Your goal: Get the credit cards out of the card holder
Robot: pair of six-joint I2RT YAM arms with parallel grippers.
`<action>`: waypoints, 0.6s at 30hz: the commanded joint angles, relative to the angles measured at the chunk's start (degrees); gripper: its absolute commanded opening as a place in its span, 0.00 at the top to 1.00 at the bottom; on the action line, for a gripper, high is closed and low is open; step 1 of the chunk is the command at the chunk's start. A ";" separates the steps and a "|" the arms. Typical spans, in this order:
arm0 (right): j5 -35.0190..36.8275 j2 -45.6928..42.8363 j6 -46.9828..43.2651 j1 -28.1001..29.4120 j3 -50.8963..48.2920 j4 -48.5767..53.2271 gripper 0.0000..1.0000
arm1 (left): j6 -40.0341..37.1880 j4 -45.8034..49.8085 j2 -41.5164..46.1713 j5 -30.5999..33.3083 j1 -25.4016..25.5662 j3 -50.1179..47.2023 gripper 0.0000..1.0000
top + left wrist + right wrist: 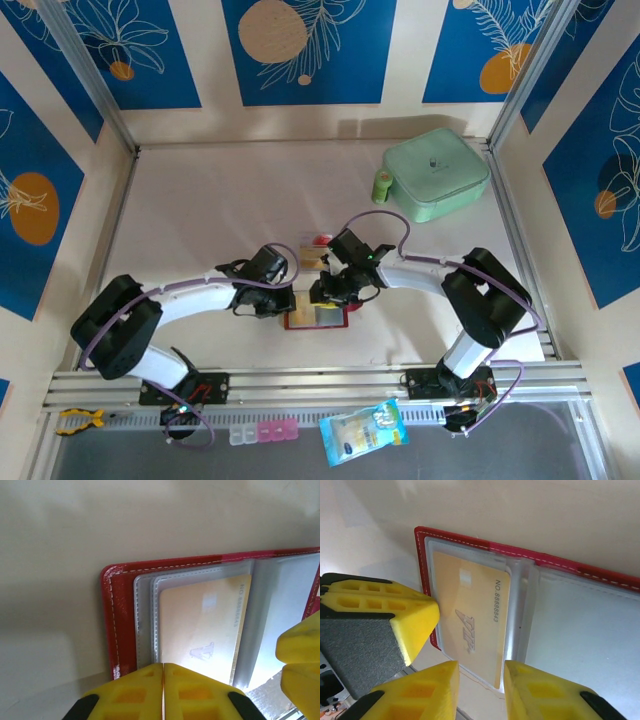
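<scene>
Gold credit card (470, 620) not yet extracted from card holder (421, 565). Left end effector (163, 669) clenched. Right end effector (481, 680) parted, astride the card's edge.

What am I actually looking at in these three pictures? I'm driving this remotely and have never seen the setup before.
These are two robot arms bolted to a table, each ending in a two-finger gripper with yellow fingers. The overhead picture looks down from behind the arms. The other two pictures come from a camera on each wrist. On the table lies an open red card holder, with a mint-green case farther back. The left wrist view shows the left gripper shut, its tip at the holder's edge. A gold card sits in a clear pocket of the holder. The right wrist view shows the right gripper open. The card's near end appears to lie between its fingers, not yet clamped.
</scene>
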State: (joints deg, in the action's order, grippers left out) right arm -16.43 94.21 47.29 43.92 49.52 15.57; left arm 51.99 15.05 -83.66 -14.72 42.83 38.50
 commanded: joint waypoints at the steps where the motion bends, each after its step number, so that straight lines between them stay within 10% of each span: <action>1: -1.63 1.39 1.12 0.64 1.44 -0.61 0.70 | -1.02 2.23 0.22 1.05 -0.60 0.35 0.92; 18: -4.10 4.66 1.61 1.14 1.20 -4.63 0.75 | -0.48 0.86 -0.09 0.31 -0.82 -1.59 0.92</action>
State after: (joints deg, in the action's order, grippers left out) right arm -18.57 97.97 48.49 44.64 49.78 11.46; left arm 51.99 15.22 -83.64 -14.52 42.72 38.28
